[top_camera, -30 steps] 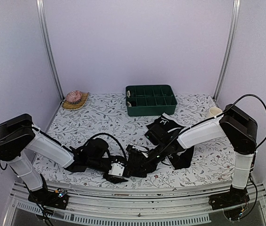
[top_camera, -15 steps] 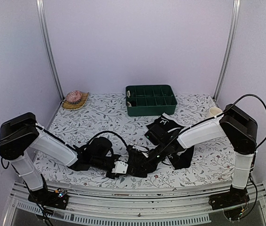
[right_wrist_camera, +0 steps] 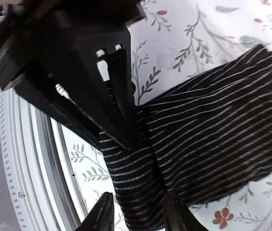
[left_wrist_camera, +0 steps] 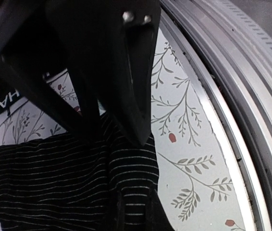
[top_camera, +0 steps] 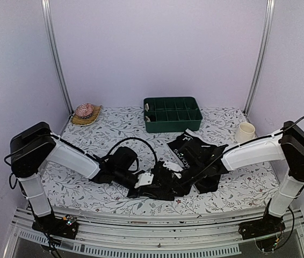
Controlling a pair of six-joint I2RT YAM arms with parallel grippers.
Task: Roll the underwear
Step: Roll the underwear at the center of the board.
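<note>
Far-left corner: basket (top_camera: 94, 117) holding a pink object (top_camera: 84, 110). Just beside the tabletop's (top_camera: 77, 185) front edge: left gripper (left_wrist_camera: 138, 139) pinched closed on the striped underwear (left_wrist_camera: 54, 183). Far edge: green divided tray (top_camera: 172, 126), white items (top_camera: 147, 110) in its left cells. Right gripper (right_wrist_camera: 138, 216) straddles the same fabric, grip unclear. Right edge: cup (top_camera: 245, 130).

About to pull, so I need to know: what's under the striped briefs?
Around the striped briefs the floral tablecloth and a black garment with white lettering show. The fabric lies doubled over itself, so anything beneath it is covered.
</note>
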